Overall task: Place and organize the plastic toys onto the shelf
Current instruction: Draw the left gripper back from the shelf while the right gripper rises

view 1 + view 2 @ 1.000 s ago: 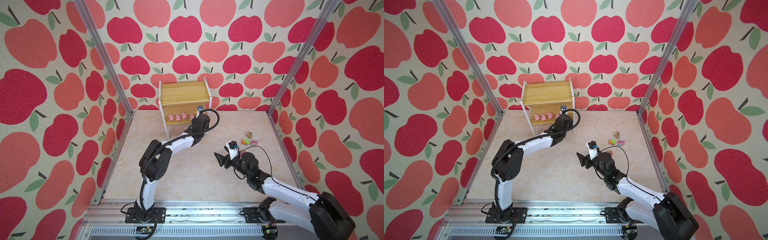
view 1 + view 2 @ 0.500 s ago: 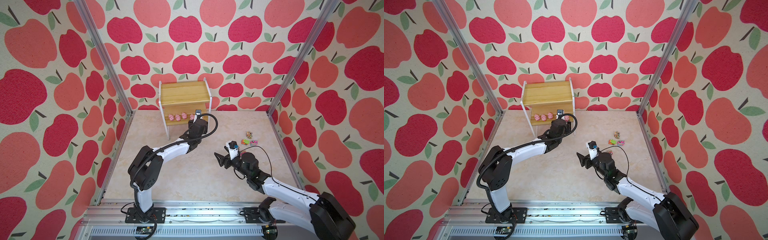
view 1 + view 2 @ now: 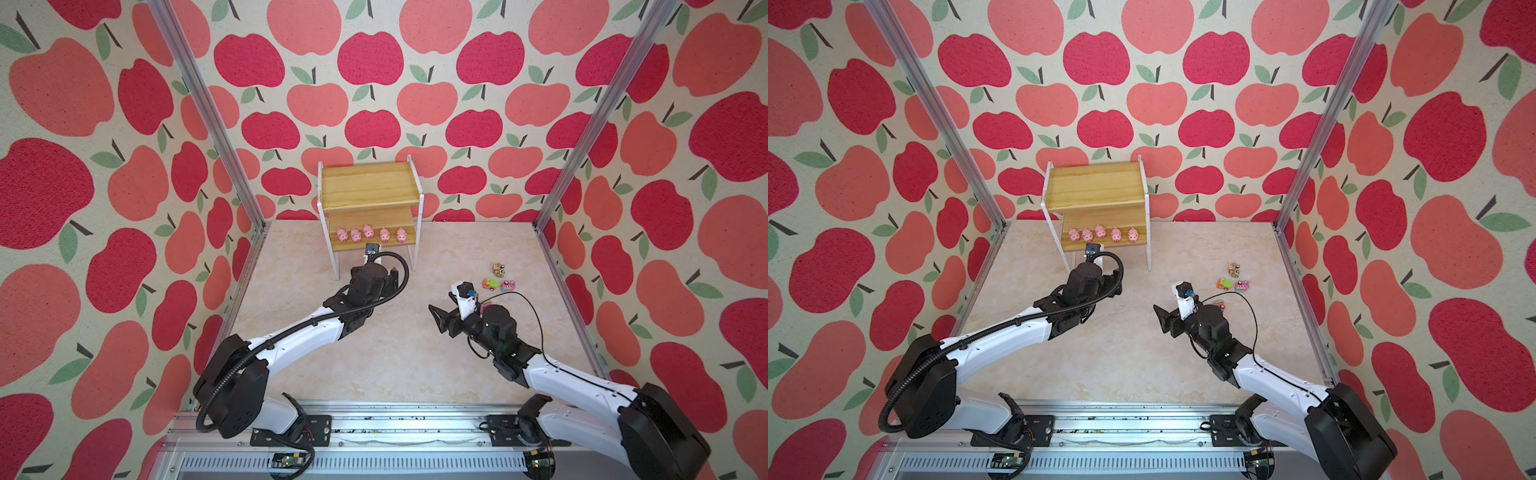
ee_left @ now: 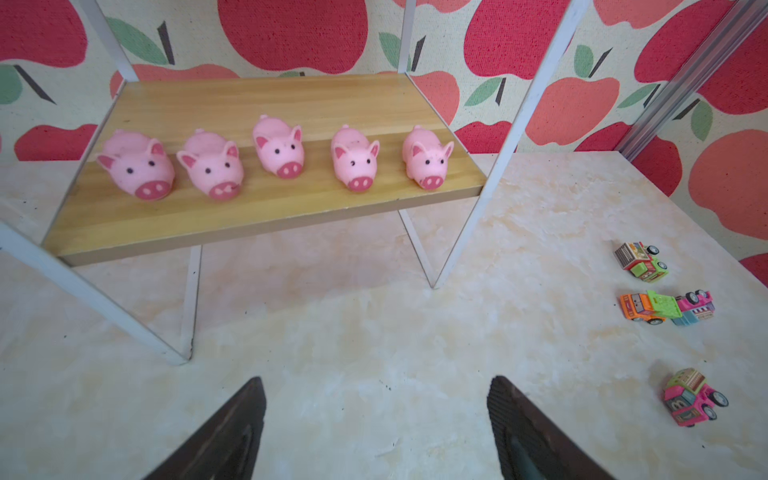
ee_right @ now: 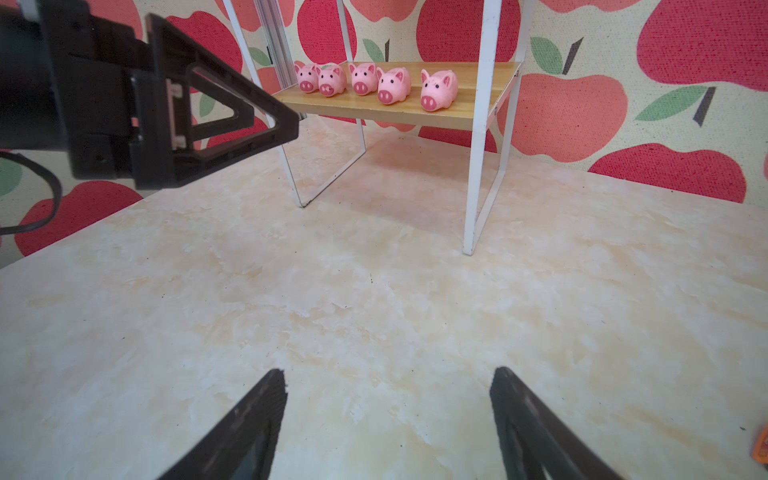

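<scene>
Between the left jaws, spread wide and empty, shows only bare desk (image 4: 374,340). At their 12 o'clock in both top views, five pigs (image 3: 369,232) stand in a row on the lower board (image 4: 257,208) of the shelf (image 3: 368,193), clear of the jaws. The right jaws gape too, holding nothing. Four trucks (image 4: 642,261) sit on the desk, well apart from the shelf: about 3 o'clock of the left jaws, 2 to 3 o'clock of the right.
</scene>
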